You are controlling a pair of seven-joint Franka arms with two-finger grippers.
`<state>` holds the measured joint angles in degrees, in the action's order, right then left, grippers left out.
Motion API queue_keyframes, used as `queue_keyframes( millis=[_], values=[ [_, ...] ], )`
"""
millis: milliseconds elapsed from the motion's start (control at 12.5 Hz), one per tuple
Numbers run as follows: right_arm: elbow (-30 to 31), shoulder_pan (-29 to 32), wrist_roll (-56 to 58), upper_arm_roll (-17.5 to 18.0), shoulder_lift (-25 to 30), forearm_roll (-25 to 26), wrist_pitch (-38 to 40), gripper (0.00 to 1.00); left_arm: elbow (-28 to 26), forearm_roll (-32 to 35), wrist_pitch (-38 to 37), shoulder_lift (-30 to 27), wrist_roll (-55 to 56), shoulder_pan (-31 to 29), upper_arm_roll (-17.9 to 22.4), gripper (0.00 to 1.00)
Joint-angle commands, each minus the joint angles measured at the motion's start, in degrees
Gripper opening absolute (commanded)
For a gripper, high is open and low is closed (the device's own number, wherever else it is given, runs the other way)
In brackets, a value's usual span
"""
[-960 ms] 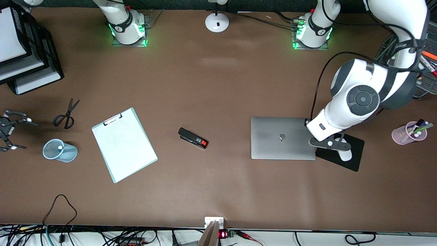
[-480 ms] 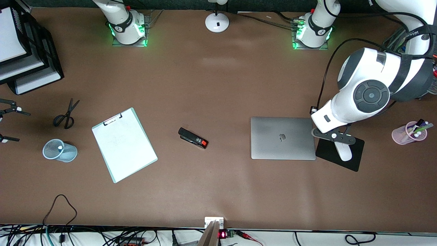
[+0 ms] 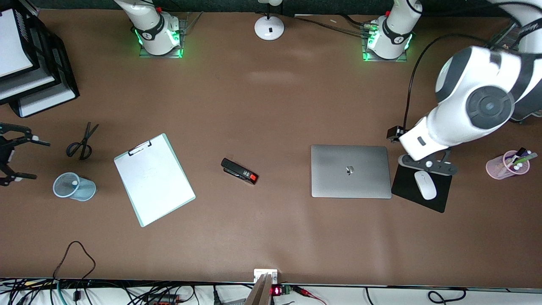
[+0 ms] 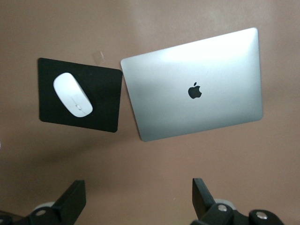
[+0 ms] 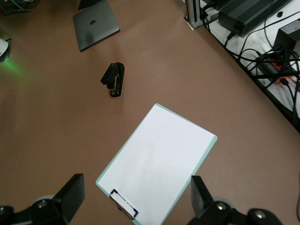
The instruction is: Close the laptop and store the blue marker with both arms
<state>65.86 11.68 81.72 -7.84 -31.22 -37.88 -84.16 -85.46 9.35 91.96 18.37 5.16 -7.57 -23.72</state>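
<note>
The left arm rises from its green-lit base at the far edge of the tabletop and loops round at the left arm's end, its big white elbow high and its forearm sloping down. The left end effector (image 3: 428, 164) hangs in the air, pointing downward, and its wrist view shows both black fingers (image 4: 71, 202) spread wide with nothing between them. The right arm is moving at the right arm's end of the tabletop. The right end effector (image 3: 13, 157) is likewise spread wide and empty.

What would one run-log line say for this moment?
laptop: closed | left gripper: open over mouse pad | right gripper: open, moving
</note>
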Motion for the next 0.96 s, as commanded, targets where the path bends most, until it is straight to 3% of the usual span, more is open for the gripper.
queue_keyframes(
  millis=[0, 320, 480, 640, 880],
  values=[
    [-1.3, -4.6, -10.0, -0.4, 1.0, 2.7, 0.9, 1.0, -0.4, -1.3, -1.7, -4.0, -1.5, -2.2, -0.7, 1.0],
    [-1.2, -10.7, -31.6, -0.2, 3.3, 9.6, 0.5, 1.0, -0.4, -1.4, -3.2, -5.4, -1.6, -3.5, -0.6, 1.0],
    [-0.6, -13.1, -43.6, -0.1, 4.5, 14.6, 0.8, 1.0, -1.5, -4.7, -3.1, -7.3, -3.0, -3.8, 1.4, 1.0],
    [3.1, -16.5, -54.4, -0.1, 7.3, 19.7, 0.5, 1.0, -4.3, -6.4, -2.0, -10.2, -8.1, 1.3, 10.7, 1.0],
    [5.4, -20.4, -69.0, -0.1, 9.4, 27.5, 0.9, 1.0, -14.3, -6.4, 6.1, -18.2, -8.4, 5.9, 18.1, 1.0]
  ],
)
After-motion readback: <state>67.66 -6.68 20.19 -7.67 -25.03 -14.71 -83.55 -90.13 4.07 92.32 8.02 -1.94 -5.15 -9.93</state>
